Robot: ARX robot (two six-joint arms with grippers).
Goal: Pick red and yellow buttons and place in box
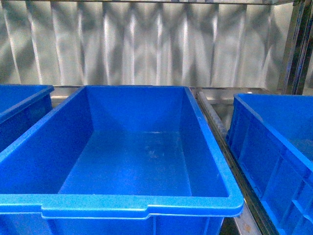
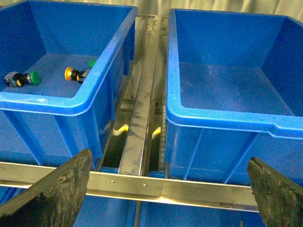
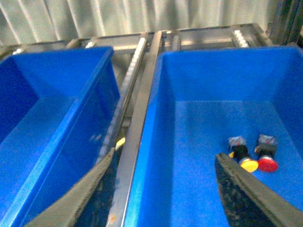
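Front cam only catches slivers of the side bins: left bin (image 1: 22, 105) and right bin (image 1: 274, 147) both run off the frame. In the left wrist view a green cap (image 2: 92, 62) peeks from behind the bin wall, body hidden. Right pincer finger (image 3: 246, 189) covers part of the yellow button (image 3: 244, 156).

A corrugated metal wall (image 1: 146, 44) with streaked reflections stood behind a steel rack frame (image 1: 298, 49), whose rails (image 2: 142, 109) ran between bins.
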